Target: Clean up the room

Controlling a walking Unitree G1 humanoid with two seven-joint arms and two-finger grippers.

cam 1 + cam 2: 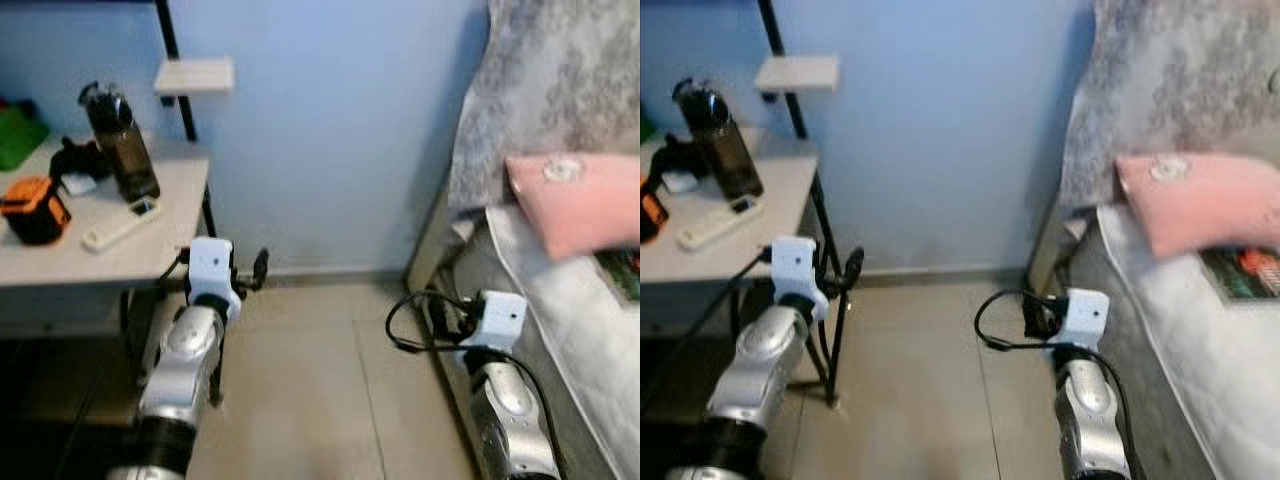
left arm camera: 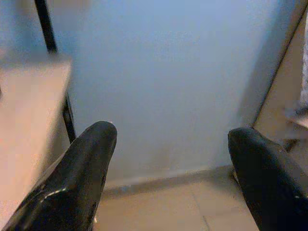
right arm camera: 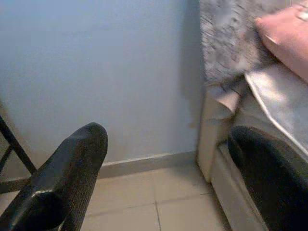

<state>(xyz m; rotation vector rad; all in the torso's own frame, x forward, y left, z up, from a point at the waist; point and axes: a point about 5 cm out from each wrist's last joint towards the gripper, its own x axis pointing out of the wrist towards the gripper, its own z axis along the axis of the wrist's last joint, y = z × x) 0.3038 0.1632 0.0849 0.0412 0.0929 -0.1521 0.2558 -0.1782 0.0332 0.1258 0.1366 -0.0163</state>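
A pale table [image 1: 165,190] stands at my left against the blue wall. On it are a dark water bottle [image 1: 120,140], a white remote [image 1: 120,225], an orange and black device [image 1: 32,208] and something green [image 1: 18,135]. At my right is a bed [image 1: 580,330] with a pink pillow [image 1: 575,200] and a book or magazine [image 1: 625,272] lying on it. My left gripper [image 2: 173,132] is open beside the table's corner and holds nothing. My right gripper [image 3: 168,134] is open too, low beside the bed's edge, facing the wall.
Beige floor tiles [image 1: 310,380] run between table and bed up to the blue wall [image 1: 330,150]. A small white shelf [image 1: 195,75] hangs on a black pole above the table. A grey patterned headboard cover [image 1: 550,80] rises behind the pillow.
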